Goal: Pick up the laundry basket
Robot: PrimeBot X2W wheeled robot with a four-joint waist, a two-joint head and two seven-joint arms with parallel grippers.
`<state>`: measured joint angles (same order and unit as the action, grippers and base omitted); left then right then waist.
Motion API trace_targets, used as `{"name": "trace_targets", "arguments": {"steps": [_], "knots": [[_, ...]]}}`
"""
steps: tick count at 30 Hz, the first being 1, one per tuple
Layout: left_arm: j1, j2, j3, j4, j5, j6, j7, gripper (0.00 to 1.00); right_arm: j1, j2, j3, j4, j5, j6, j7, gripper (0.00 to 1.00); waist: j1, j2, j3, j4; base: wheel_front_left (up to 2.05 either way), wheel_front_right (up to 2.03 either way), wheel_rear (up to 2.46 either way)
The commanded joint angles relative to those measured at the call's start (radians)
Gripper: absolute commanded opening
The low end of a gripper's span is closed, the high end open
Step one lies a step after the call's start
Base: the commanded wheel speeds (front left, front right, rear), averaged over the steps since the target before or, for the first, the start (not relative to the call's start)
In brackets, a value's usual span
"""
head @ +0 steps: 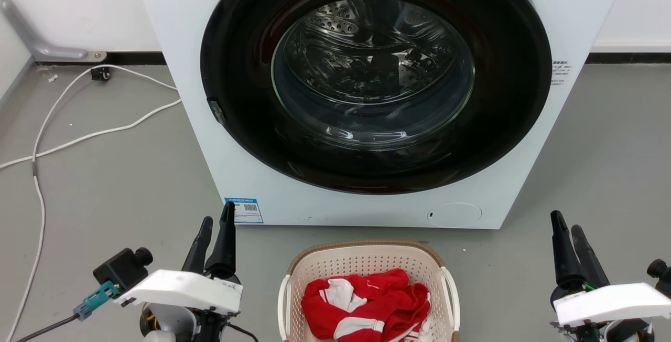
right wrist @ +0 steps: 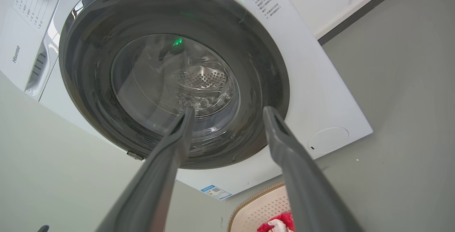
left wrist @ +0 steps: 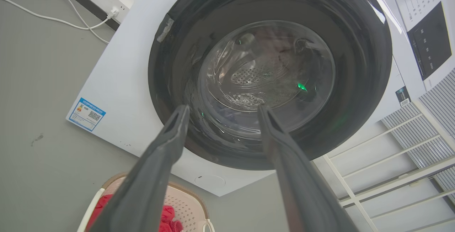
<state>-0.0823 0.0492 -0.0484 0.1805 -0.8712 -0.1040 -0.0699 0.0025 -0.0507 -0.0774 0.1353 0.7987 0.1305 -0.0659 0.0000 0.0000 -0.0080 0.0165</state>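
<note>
The laundry basket [head: 367, 263] stands on the grey floor in front of the washing machine, low in the middle of the head view. It is cream and perforated, with a brown rim and white side handles, and holds red and white cloth [head: 367, 305]. My left gripper [head: 216, 222] is to its left, raised and open, holding nothing. To the basket's right my right gripper [head: 567, 226] is likewise open and holding nothing. A corner of the basket [left wrist: 185, 207] shows in the left wrist view between the open fingers [left wrist: 170, 136], and its rim [right wrist: 256, 207] in the right wrist view.
The white front-loading washing machine [head: 293, 195] with its dark round door [head: 375, 77] stands just behind the basket. White cables [head: 63, 121] run over the floor at left. A white shelf frame [left wrist: 391, 168] is beside the machine in the left wrist view.
</note>
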Motion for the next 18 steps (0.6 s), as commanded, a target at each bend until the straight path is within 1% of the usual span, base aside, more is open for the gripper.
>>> {"name": "trace_targets", "arguments": {"steps": [1,10,18], "knots": [[-0.023,0.002,-0.003,-0.017,0.031,0.006,-0.009,1.0,-0.002,-0.001,0.002,-0.017,-0.031,0.0,-0.008,1.0,0.0,0.0,0.0,0.0,0.0,0.0,0.0],[-0.031,0.003,-0.024,-0.012,0.175,0.016,-0.037,1.0,0.002,-0.001,-0.001,-0.018,-0.171,0.0,-0.015,1.0,0.0,0.0,0.0,0.004,0.0,0.0,0.0],[-0.04,0.006,-0.035,0.002,0.276,0.018,-0.061,1.0,0.014,-0.001,-0.014,-0.03,-0.277,0.0,-0.018,1.0,0.0,0.0,-0.001,0.004,0.0,0.0,0.0]]}}
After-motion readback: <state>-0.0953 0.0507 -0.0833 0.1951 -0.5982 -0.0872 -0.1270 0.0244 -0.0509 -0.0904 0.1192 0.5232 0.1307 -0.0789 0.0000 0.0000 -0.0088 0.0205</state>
